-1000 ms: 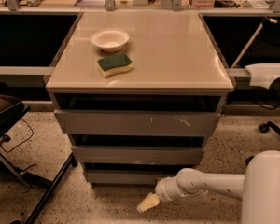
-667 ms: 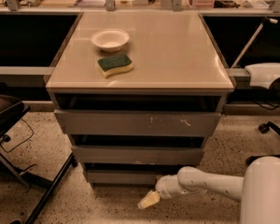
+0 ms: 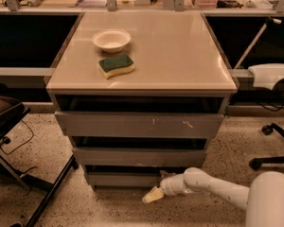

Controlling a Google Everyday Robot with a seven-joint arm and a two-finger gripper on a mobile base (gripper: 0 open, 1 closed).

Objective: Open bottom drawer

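The bottom drawer [image 3: 123,179] is the lowest and narrowest of three flat grey fronts under the beige cabinet top [image 3: 180,56]. Its front sits a little behind the fronts above it, with a dark gap over it. My gripper [image 3: 153,196] hangs low in front of the drawer's right end, just above the floor, its pale fingers pointing down and left. The white arm [image 3: 213,186] reaches in from the lower right. The gripper is below the drawer's front edge and I see no contact with it.
A white bowl [image 3: 111,40] and a green-and-yellow sponge [image 3: 116,65] lie on the cabinet top. A dark chair frame [image 3: 19,145] stands at the left. A chair base with castors [image 3: 272,148] is at the right. The floor is speckled.
The gripper and arm have moved closer to the bottom drawer. The drawers have not moved.
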